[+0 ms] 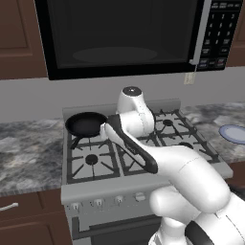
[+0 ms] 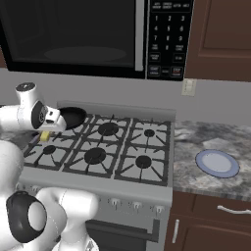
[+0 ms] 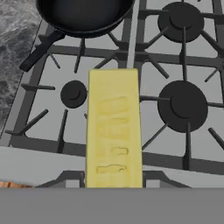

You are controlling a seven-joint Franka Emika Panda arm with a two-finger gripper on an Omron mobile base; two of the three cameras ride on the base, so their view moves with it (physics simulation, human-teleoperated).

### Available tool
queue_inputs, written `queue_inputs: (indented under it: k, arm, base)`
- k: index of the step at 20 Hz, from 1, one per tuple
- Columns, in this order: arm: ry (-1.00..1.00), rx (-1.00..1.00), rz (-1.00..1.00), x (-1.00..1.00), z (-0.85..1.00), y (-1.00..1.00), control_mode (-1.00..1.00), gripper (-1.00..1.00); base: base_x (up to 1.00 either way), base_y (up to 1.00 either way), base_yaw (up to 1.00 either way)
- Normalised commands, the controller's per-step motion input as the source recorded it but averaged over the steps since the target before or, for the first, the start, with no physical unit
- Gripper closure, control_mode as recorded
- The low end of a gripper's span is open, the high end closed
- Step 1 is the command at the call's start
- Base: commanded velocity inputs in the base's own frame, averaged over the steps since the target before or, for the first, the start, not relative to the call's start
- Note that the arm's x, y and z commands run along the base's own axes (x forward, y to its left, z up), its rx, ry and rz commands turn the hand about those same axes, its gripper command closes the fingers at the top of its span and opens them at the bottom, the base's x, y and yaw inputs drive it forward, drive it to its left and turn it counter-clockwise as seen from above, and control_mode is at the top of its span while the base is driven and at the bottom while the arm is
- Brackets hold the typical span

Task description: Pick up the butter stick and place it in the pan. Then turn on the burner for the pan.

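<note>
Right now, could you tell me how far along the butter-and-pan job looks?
Done: the butter stick is picked up, held in the shut gripper above the stove grates. In hand: carrying it toward the pan, which sits on the rear left burner with nothing in it. Left: release the butter into the pan, then turn that burner's knob on the stove's front panel.

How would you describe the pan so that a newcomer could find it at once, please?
Start at the stove beneath the microwave and go to its back left burner. The pan sits there: round, shallow, black, with a short handle, the only cookware on the grates.
</note>
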Motion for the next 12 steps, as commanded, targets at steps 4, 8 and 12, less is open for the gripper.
queue_inputs:
  k: [4,8,12]
  arm:
    - [0.0,0.01,0.07,0.48,-0.09,0.24,-1.0,1.0]
    - [0.0,0.0,0.0,0.32,-0.03,0.11,-1.0,1.0]
    - [0.0,0.0,0.0,0.25,0.0,0.03,-1.0,1.0]
  base:
    - [0.0,0.0,0.0]
    - [0.0,0.0,0.0]
    - [0.0,0.0,0.0]
